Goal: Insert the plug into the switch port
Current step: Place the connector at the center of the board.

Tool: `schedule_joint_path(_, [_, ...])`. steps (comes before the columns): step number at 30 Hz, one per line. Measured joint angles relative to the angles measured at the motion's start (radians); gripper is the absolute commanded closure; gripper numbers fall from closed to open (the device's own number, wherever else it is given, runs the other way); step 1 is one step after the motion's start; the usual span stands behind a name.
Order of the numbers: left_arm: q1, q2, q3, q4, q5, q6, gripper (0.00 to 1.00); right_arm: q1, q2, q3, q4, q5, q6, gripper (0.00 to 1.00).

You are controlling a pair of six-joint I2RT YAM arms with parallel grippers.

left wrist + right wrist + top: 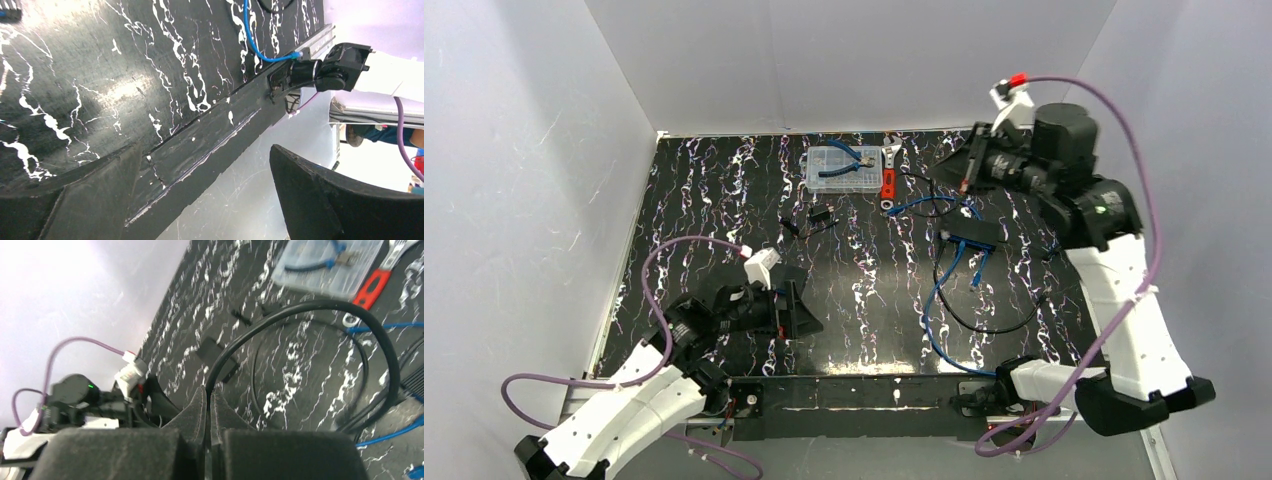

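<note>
The right gripper [207,395] is closed on a black cable [320,303], which is pinched between the pads and lifted off the marbled table [704,200] at far right, apparently for carrying. Its plug cannot be made out. The black switch box [969,235] lies just nearer, with blue cables [924,320] attached. At near left, the left gripper [796,310] is held wide open and empty.

Surface [724,200]: black w/ white marble-like veins, glossy. Glare patch [110,97] on it just ahead of left jaws. Plain white panels box it in on 3 sides: back wall [844,60] well beyond right jaws, left wall [514,180] beside left jaws, right wall [1224,200] beside right jaws. Light even, faint lilac tint. Pale scratched panel [240,190] shows between left jaws, past surface's edge.
</note>
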Motion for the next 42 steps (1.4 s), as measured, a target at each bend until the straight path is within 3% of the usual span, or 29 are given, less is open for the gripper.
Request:
schedule_joint_path(7, [0.0, -0.031, 0.131, -0.113, -0.11, 0.049, 0.0, 0.088, 0.032, -0.272, 0.094, 0.011, -0.025, 0.99])
schedule_joint_path(20, [0.0, -0.061, 0.232, -0.244, -0.278, 0.1, 0.0, 0.249, 0.19, -0.522, 0.152, 0.3, -0.156, 0.98])
schedule_joint_path(27, [0.0, -0.038, 0.232, -0.253, -0.306, 0.1, 0.01, 0.293, 0.313, -0.609, 0.201, 0.328, -0.173, 0.58])
schedule_joint_path(35, [0.0, 0.013, 0.232, -0.263, -0.391, 0.093, 0.0, 0.295, 0.29, -0.598, 0.206, 0.393, -0.193, 0.44])
schedule_joint_path(39, [0.0, 0.037, 0.232, -0.263, -0.429, 0.084, 0.0, 0.294, 0.241, -0.575, 0.232, 0.378, -0.218, 0.26])
schedule_joint_path(42, [0.0, 0.062, 0.232, -0.263, -0.466, 0.08, 0.0, 0.293, 0.205, -0.575, 0.289, 0.312, -0.241, 0.25])
